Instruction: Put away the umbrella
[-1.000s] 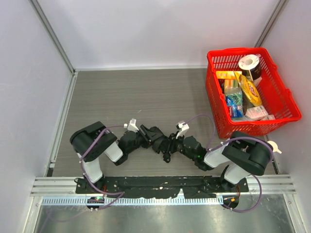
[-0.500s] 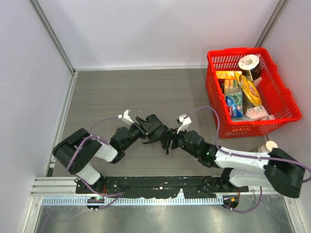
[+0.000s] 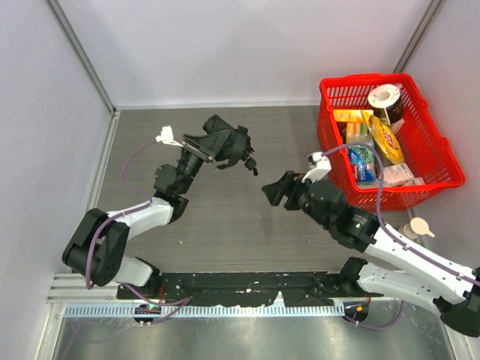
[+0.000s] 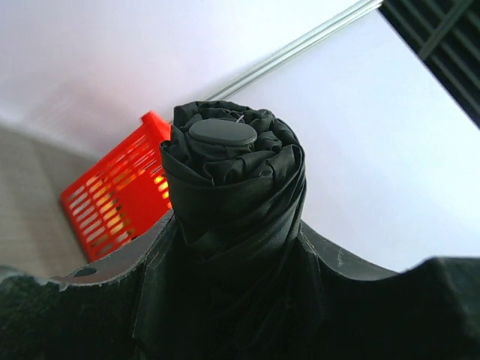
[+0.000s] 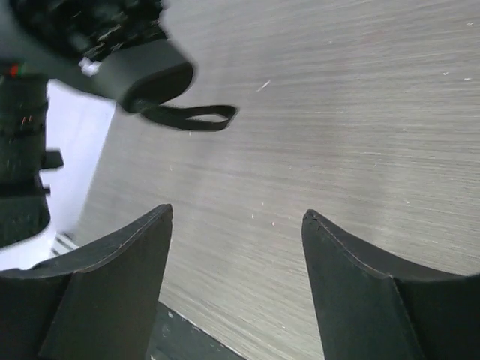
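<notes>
The black folded umbrella (image 3: 234, 142) is held up above the table by my left gripper (image 3: 217, 144), which is shut on its bundled canopy. In the left wrist view the canopy (image 4: 232, 180) stands up between my fingers (image 4: 161, 262), its round end cap on top. The handle with its wrist strap loop (image 3: 251, 162) hangs out on the right side. My right gripper (image 3: 273, 190) is open and empty, to the right of and below the umbrella. In the right wrist view the open gripper (image 5: 237, 214) faces bare table, with the strap loop (image 5: 187, 117) at the upper left.
A red basket (image 3: 375, 196) full of groceries stands at the back right; it also shows in the left wrist view (image 4: 112, 195). A small white-capped thing (image 3: 417, 225) lies right of the right arm. Grey walls close the table on three sides.
My left gripper has lifted the umbrella up and toward the far side. My right gripper has let go of it, opened and drawn off to the right.
</notes>
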Motion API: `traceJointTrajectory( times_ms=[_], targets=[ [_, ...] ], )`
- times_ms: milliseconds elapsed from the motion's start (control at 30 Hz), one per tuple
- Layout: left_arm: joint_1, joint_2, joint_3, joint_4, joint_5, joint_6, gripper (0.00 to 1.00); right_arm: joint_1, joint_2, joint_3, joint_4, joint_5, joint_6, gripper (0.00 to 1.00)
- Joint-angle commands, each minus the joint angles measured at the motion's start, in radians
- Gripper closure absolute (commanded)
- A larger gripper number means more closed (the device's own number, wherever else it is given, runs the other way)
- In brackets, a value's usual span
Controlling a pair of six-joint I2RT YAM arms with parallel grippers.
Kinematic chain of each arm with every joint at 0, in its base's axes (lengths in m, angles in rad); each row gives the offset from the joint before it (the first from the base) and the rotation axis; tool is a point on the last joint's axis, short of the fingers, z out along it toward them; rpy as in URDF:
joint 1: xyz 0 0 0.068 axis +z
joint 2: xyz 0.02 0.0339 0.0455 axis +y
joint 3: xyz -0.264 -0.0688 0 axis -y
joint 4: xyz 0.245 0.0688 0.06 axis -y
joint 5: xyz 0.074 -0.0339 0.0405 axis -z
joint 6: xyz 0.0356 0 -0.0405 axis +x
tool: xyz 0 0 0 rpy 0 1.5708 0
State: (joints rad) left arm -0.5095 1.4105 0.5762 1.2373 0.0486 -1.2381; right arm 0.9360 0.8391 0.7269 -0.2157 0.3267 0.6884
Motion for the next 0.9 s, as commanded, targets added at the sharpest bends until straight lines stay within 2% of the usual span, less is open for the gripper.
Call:
traceJointTrajectory(
  times_ms=[0,167,233,367,400,533,733,867],
  targets=[
    [0.025,-0.047,0.129,0.148,0.039,0.017,1.00,-0.153,-0.005,0.092,-0.073,-0.108,0.215,0.25],
    [0.029,-0.039,0.180,0.267,0.045,0.009,1.00,-0.348,0.073,0.121,0.038,-0.306,0.564,0.22],
    [0.031,-0.025,0.188,0.309,0.043,-0.020,1.00,-0.380,0.162,0.124,0.155,-0.493,0.675,0.23],
    [0.031,-0.047,0.208,0.310,0.053,-0.026,1.00,-0.390,0.302,0.123,0.412,-0.647,0.867,0.23],
    [0.031,-0.056,0.217,0.310,0.050,-0.026,1.00,-0.391,0.323,0.112,0.524,-0.672,0.949,0.23],
    [0.031,-0.082,0.244,0.309,0.043,-0.027,1.00,-0.388,0.396,0.020,0.775,-0.680,1.166,0.25],
    [0.032,-0.088,0.258,0.310,0.031,-0.035,1.00,-0.349,0.439,-0.023,0.877,-0.645,1.336,0.25],
    [0.020,-0.082,0.286,0.309,0.028,-0.041,1.00,-0.307,0.501,-0.055,1.045,-0.620,1.459,0.26]
  ],
)
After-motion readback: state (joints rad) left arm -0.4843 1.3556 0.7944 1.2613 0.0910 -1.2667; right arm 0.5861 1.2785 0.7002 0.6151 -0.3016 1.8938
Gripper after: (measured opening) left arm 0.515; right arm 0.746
